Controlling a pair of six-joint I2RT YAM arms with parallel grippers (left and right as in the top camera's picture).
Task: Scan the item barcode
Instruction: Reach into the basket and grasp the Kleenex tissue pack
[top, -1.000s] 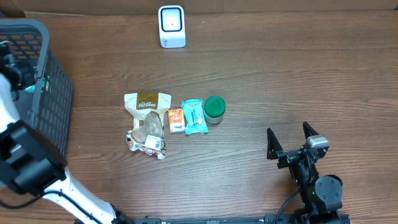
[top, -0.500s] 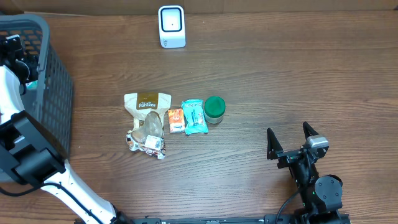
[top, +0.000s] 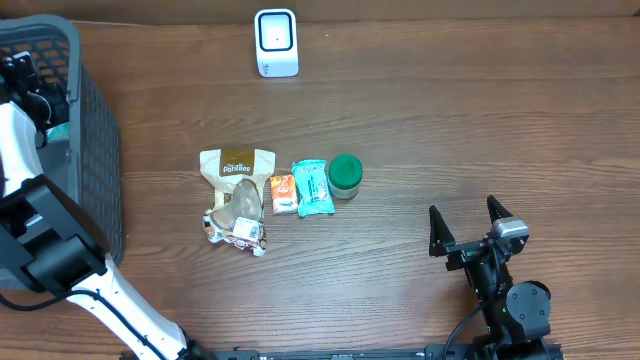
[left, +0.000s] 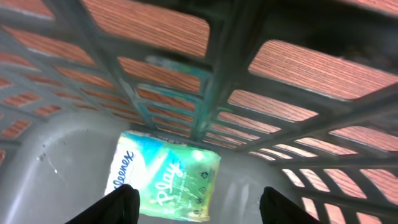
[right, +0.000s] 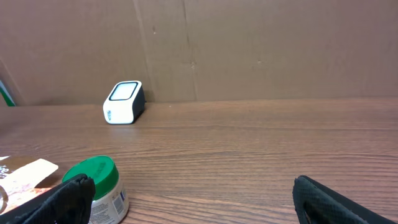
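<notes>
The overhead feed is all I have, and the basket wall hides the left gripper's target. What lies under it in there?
Observer: A Kleenex tissue pack lies flat on the basket floor, below the left gripper.
Operator: Are the fingers on it?
Observer: No. Neither finger looks to be touching it, and the jaws are open.
Operator: And the green-lidded jar, seen from the right wrist?
Observer: Under the lid it has a white body with a printed label, facing the open right gripper.
</notes>
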